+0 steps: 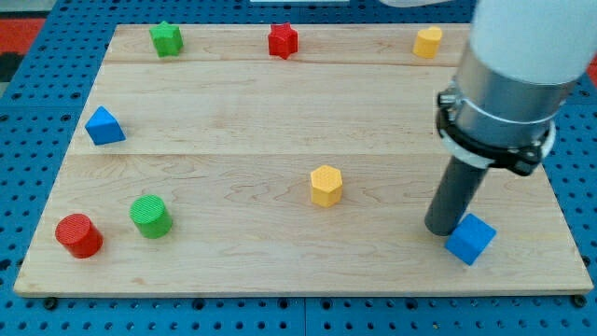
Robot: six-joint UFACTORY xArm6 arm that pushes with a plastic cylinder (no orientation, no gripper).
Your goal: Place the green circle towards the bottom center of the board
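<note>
The wooden bench (280, 103) carries eight small blocks, and none sits inside any container. The green circle (150, 216) stands in the lower left of the frame, just right of the red circle (78, 235) and apart from it. Along the top edge lie a green star (166, 38) at upper left, a red star (283, 40) near the top middle, and a yellow block (428, 42) at upper right whose shape is hard to make out. A blue triangle (104, 126) rests at the left edge. A yellow hexagon (326, 185) sits a little below the frame's centre. The arm has no jaws, only a dark rod; my tip (441, 229) stands in the lower right, touching or just beside the blue cube (469, 239), well apart from the green circle.
</note>
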